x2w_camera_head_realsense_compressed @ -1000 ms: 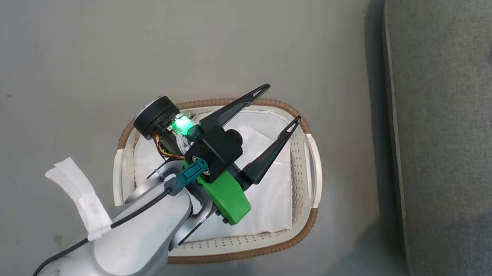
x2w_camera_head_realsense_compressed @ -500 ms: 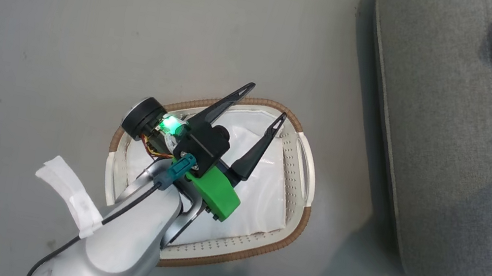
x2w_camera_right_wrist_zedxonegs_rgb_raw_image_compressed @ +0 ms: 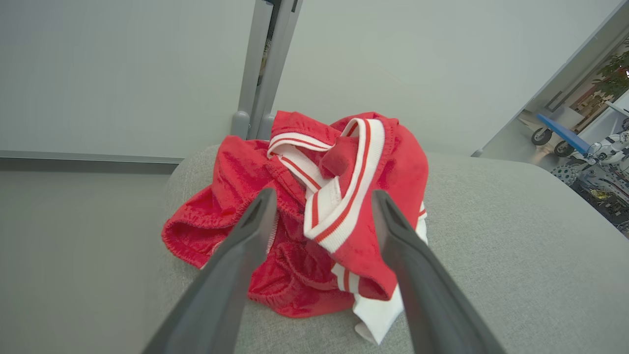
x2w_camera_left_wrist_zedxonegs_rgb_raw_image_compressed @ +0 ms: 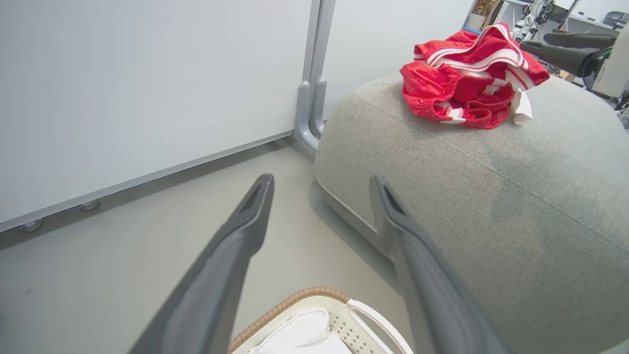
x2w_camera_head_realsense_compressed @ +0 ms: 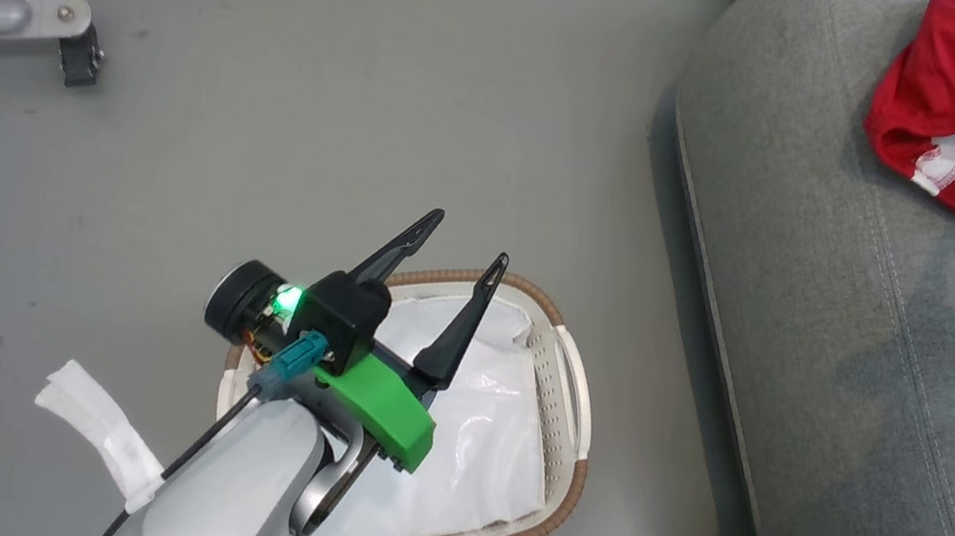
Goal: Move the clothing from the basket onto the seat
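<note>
Clothing [x2w_camera_head_realsense_compressed: 945, 142] on seat [x2w_camera_head_realsense_compressed: 811, 363]; left claw [x2w_camera_head_realsense_compressed: 469, 238] spread above basket [x2w_camera_head_realsense_compressed: 559, 388]; right claw [x2w_camera_right_wrist_zedxonegs_rgb_raw_image_compressed: 324, 194] spread.

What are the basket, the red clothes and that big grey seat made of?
The basket looks like moulded cream plastic: smooth, rigid walls with punched holes. Its brown rim looks woven, perhaps imitation wicker. The clothing seems a soft knit fabric with a slight sheen, crumpling in folds, with ribbed white trim. The seat appears upholstered in matte woven grey cloth, with stitched seams.
</note>
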Available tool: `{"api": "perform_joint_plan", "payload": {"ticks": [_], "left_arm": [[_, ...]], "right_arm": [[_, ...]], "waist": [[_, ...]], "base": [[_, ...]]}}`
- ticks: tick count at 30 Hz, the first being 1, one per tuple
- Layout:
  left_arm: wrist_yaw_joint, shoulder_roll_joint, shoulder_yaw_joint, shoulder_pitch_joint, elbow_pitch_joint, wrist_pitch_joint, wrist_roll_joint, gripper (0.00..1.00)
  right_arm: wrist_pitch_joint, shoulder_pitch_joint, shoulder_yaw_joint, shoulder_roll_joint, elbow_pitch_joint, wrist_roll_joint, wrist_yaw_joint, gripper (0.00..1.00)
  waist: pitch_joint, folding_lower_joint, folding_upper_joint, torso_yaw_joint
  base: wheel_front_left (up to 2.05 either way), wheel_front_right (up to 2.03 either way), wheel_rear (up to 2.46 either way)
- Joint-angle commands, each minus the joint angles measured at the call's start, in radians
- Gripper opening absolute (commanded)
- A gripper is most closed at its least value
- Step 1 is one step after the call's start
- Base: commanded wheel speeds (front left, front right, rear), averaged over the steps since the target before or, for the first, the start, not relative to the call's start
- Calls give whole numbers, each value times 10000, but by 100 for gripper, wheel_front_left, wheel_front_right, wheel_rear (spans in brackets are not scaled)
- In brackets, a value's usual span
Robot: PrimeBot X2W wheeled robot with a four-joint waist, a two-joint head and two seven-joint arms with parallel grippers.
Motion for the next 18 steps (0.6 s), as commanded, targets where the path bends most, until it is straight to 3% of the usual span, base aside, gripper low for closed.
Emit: {"api": "perform_joint_plan", "payload": {"ticks": [1, 8, 18], "left_arm": [[21, -41, 198, 340, -58, -35, -159, 100], [224, -222, 1132, 1165, -323, -34, -596, 100], [672, -265, 2763, 2503, -320, -23, -990, 100]], "right_arm": [[-46, 222, 178, -99, -99, 120, -11, 100], [-47, 510, 718, 142, -110, 517, -11, 100], [-47, 1704, 1328, 1280, -688, 1228, -11, 100]], "waist": [[-1108, 0, 92, 328], [-2354, 0, 92, 1022], [-3451, 0, 92, 1967]], "base": [[0, 0, 0], [0, 0, 0], [0, 0, 0]]}}
